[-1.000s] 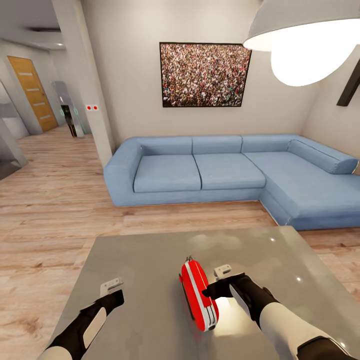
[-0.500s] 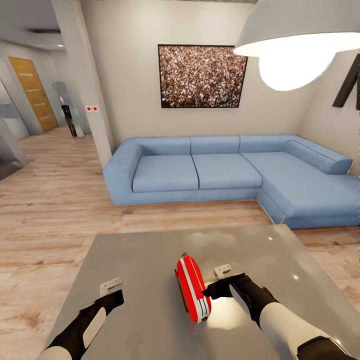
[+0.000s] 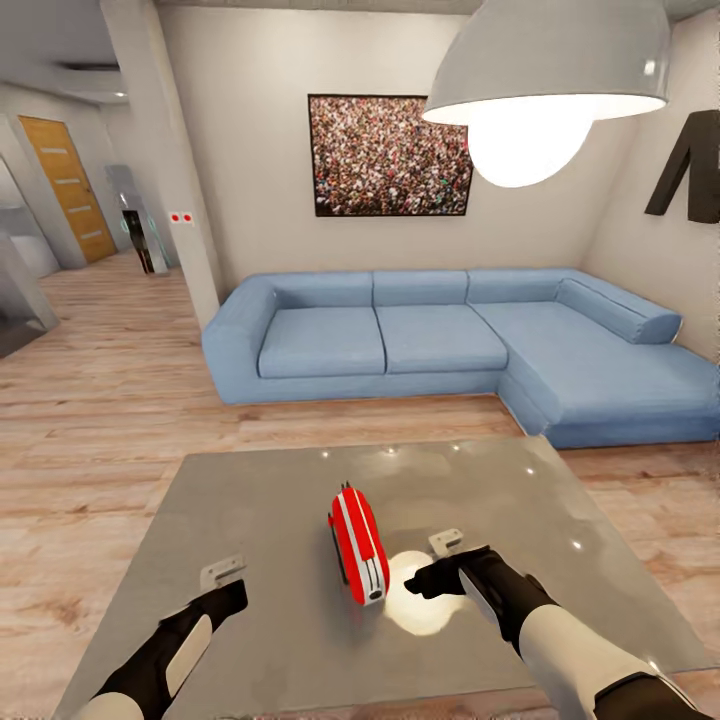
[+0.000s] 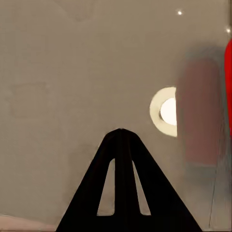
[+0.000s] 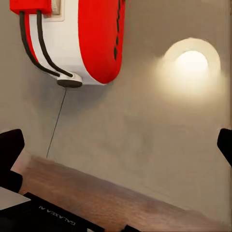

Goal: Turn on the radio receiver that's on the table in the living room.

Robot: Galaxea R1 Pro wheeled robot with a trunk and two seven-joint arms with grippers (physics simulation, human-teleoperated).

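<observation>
Since a second ago the camera has pulled back and turned — the radio receiver (image 3: 358, 545) now sits higher in the head view, no longer beside the right gripper (image 3: 438, 563) but a little ahead of it, on its edge on the glossy grey table (image 3: 250, 500). Right fingers are spread wide. The left gripper (image 3: 226, 580) hovers apart, fingers pressed together. The blue sofa (image 3: 440, 340) lies beyond.

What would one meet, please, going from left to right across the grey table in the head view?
Left gripper → radio receiver → bright reflection of the lamp on the table → right gripper.
</observation>
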